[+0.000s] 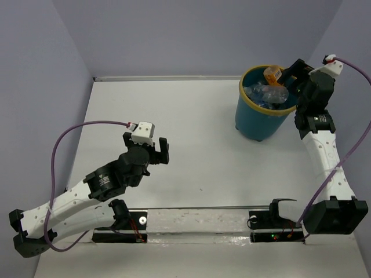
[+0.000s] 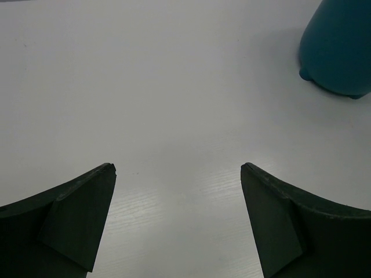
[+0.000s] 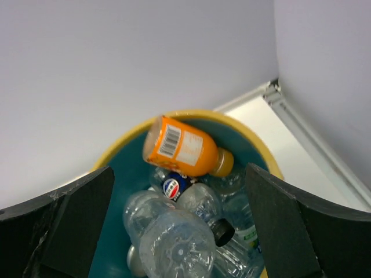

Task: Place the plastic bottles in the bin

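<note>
The teal bin (image 1: 255,119) with a yellow rim (image 3: 124,141) stands at the back right of the table. Several clear plastic bottles (image 1: 268,94) lie piled inside it, one with a dark blue label (image 3: 175,186). A short orange bottle (image 3: 184,145) rests on top against the far rim, also seen from above (image 1: 272,74). My right gripper (image 3: 178,174) hangs open just above the bin's right side (image 1: 288,77), nothing between its fingers. My left gripper (image 1: 147,146) is open over bare table at mid-left, and its wrist view (image 2: 177,169) shows only white surface between the fingers.
The bin's lower wall (image 2: 339,46) shows at the top right of the left wrist view. Purple-grey walls enclose the table on the left, back and right. A clear rail (image 1: 197,221) runs along the near edge between the arm bases.
</note>
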`<state>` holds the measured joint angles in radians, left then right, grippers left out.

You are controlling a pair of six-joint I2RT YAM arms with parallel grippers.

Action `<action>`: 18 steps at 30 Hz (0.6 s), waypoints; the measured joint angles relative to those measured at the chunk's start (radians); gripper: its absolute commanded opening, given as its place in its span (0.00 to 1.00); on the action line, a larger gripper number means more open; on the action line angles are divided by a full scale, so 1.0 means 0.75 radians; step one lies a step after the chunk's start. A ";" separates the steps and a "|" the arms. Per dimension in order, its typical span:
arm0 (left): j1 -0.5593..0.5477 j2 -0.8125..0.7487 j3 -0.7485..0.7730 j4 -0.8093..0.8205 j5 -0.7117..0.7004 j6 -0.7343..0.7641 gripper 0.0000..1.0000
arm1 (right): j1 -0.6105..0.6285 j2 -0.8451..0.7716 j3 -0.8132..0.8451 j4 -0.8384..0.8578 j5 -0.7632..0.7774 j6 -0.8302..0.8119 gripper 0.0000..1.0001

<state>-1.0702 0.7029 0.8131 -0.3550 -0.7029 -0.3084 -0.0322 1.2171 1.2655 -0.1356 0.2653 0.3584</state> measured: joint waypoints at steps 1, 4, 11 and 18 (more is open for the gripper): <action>0.012 -0.004 0.000 0.002 0.002 0.001 0.99 | 0.000 -0.028 0.017 0.005 0.011 -0.011 1.00; 0.062 -0.026 0.000 0.021 0.021 0.001 0.99 | 0.000 -0.115 0.016 0.012 0.002 -0.019 1.00; 0.188 -0.056 0.005 0.083 0.130 0.001 0.99 | -0.001 -0.448 -0.160 0.062 -0.398 0.081 1.00; 0.197 -0.072 0.051 0.145 0.220 0.001 0.99 | -0.001 -0.762 -0.445 0.121 -0.999 0.202 1.00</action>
<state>-0.9226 0.6487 0.8513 -0.2462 -0.5377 -0.3077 -0.0326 0.6453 0.9321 -0.0452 -0.4843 0.5102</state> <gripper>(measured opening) 0.989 0.995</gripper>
